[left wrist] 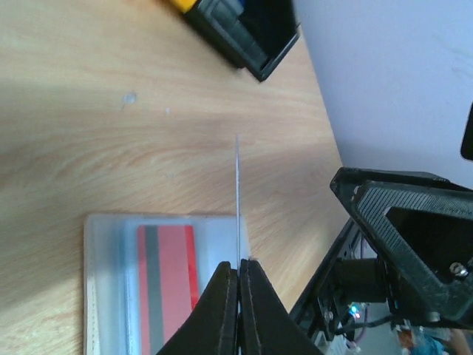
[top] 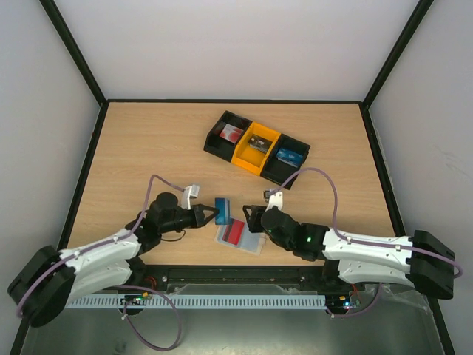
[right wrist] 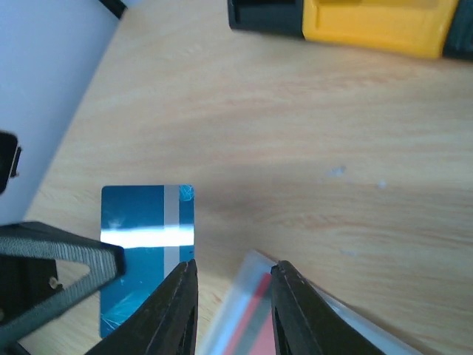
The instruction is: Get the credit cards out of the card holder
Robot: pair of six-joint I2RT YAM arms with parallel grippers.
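Note:
The card holder (top: 250,242), a translucent pale sleeve, lies flat near the front edge with a red credit card (top: 235,231) with a dark stripe inside. My left gripper (top: 213,215) is shut on a blue credit card (top: 222,207) and holds it just left of and above the sleeve. In the left wrist view that card (left wrist: 238,192) shows edge-on between the shut fingertips (left wrist: 238,268), over the sleeve (left wrist: 111,281). My right gripper (top: 250,217) is open. In the right wrist view its gripper (right wrist: 230,285) straddles a corner of the sleeve (right wrist: 255,310), beside the blue card (right wrist: 148,222).
A black-and-yellow three-compartment tray (top: 214,142) stands at the back middle, with small items in each compartment. It also shows in the left wrist view (left wrist: 247,44) and the right wrist view (right wrist: 369,22). Black-framed white walls enclose the table.

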